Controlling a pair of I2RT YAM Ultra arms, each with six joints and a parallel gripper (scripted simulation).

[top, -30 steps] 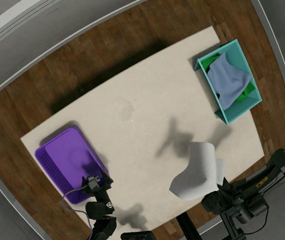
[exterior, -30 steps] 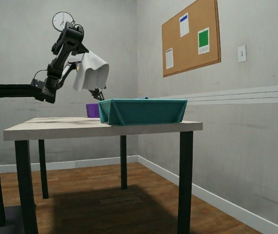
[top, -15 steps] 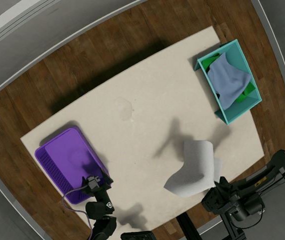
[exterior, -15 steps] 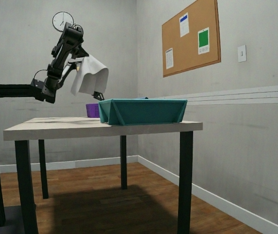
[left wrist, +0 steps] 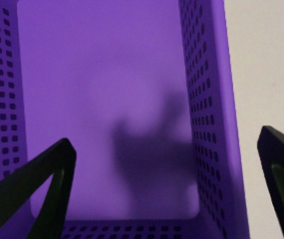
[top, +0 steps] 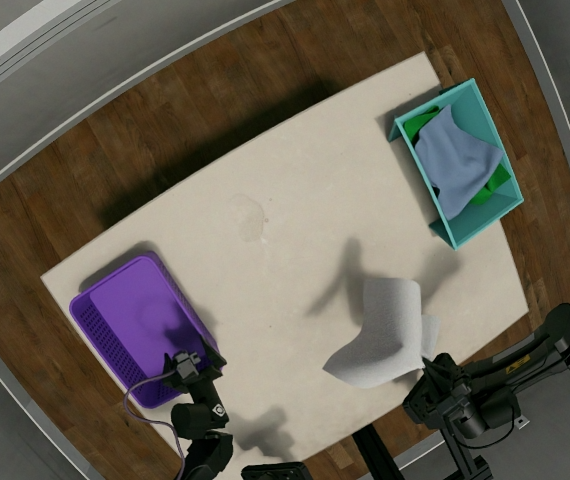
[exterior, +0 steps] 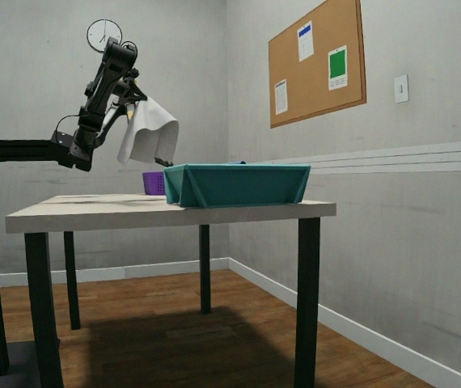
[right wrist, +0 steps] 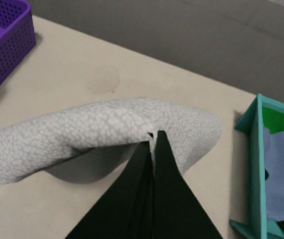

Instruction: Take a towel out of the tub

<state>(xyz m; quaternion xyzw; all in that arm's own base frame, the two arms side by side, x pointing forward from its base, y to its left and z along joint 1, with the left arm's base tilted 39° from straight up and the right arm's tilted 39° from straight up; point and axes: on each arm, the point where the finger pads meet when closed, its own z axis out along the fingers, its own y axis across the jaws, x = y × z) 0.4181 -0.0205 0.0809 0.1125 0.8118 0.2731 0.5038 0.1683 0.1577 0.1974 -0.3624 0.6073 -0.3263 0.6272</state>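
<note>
A pale grey-white towel (top: 388,330) (exterior: 155,125) (right wrist: 97,124) hangs in the air over the table (top: 306,180), clear of tub and basket. My right gripper (top: 423,361) (exterior: 145,98) (right wrist: 156,138) is shut on its upper edge. The teal tub (top: 463,229) (exterior: 247,185) (right wrist: 256,174) stands flat at the table's edge. A blue towel (top: 453,160) (right wrist: 282,169) lies in it on top of a green towel (top: 497,178) (right wrist: 280,119), both inside the walls. My left gripper (top: 185,348) (left wrist: 157,139) is open and empty above the basket.
The empty purple basket (top: 125,310) (exterior: 153,183) (left wrist: 102,75) (right wrist: 4,55) stands at the opposite end of the table from the tub. My left fingers straddle the height of its long side wall from above. A faint stain (top: 249,219) marks the middle of the table.
</note>
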